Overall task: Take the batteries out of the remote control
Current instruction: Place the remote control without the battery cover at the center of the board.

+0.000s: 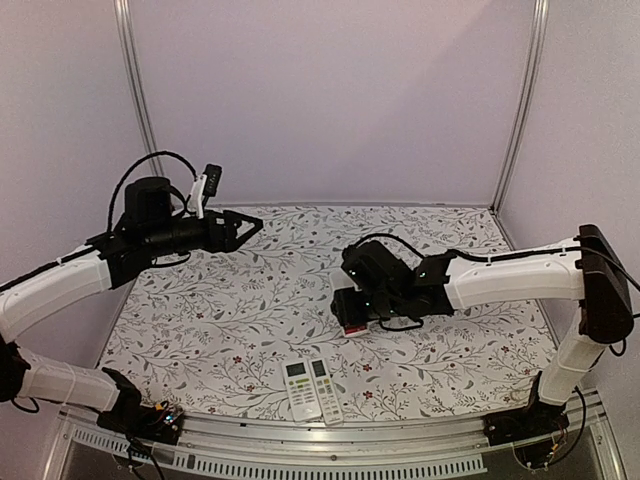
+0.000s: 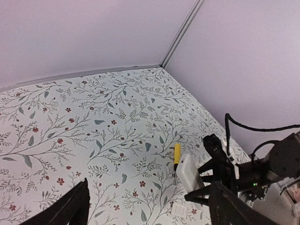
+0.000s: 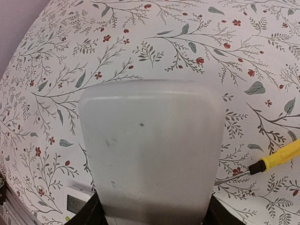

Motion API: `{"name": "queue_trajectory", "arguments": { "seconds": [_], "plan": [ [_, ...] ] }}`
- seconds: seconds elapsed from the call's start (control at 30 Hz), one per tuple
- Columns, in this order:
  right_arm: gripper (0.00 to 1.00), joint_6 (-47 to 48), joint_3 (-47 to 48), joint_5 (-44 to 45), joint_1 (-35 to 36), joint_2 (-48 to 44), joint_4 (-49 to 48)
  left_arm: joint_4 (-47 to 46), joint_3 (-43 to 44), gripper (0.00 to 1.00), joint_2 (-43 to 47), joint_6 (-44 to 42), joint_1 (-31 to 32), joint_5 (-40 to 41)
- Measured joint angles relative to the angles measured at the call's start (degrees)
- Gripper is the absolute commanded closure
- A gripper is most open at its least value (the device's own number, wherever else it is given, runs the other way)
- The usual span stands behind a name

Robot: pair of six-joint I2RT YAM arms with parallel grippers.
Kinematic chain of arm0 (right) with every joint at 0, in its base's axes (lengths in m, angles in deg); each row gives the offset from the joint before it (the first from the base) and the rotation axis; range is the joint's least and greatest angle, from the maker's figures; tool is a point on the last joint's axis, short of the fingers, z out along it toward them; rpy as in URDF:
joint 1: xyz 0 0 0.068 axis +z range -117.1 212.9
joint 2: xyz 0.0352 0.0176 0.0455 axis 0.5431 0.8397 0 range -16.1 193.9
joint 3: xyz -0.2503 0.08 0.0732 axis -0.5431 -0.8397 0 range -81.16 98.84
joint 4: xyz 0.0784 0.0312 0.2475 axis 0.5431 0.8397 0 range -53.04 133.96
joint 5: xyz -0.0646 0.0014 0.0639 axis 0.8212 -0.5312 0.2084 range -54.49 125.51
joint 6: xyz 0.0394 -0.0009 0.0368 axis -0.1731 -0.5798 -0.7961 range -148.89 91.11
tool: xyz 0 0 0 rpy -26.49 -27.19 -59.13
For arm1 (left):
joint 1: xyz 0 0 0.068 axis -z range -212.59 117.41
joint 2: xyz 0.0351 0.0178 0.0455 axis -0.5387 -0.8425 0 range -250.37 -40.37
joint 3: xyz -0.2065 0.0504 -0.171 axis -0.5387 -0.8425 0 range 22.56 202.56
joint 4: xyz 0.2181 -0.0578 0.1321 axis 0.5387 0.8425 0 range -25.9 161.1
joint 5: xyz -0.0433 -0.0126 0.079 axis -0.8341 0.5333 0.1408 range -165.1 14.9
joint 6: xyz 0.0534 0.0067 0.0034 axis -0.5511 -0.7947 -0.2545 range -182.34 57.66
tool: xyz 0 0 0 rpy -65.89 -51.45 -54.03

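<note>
1. The left jaws stood wide and empty, raised above the bench [image 1: 250, 310].
2. The right jaws clamped one end of a white remote [image 3: 150, 154].
3. A yellow-handled screwdriver [image 3: 276, 159] lay on the bench beside the right jaws.
4. Two more remotes [image 1: 300, 388] lay side by side, apart from both jaws.
5. Something red [image 1: 353, 328] showed just under the right jaws; whether it was a battery could not be told.

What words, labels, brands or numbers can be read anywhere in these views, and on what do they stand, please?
None is legible.
The wider white remote control and the narrower white remote control at the near edge: screens and button labels too small to read.
The lifted remote control: plain back, no print visible.
</note>
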Motion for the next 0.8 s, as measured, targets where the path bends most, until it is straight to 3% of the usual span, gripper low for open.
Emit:
{"name": "queue_trajectory", "arguments": {
  "seconds": [0.3, 0.8],
  "plan": [
    [0.53, -2.2, 1.2, -3.2, -3.7, 0.6, 3.5, 3.9, 0.0, 0.13, 1.1, -1.1, -1.3, 5.7],
    [0.53, -0.6, 11.5, -7.5, -5.7, 12.9, 6.4, 5.7, 0.0, 0.12, 1.0, -1.5, -1.4, 6.6]
  ]
}}
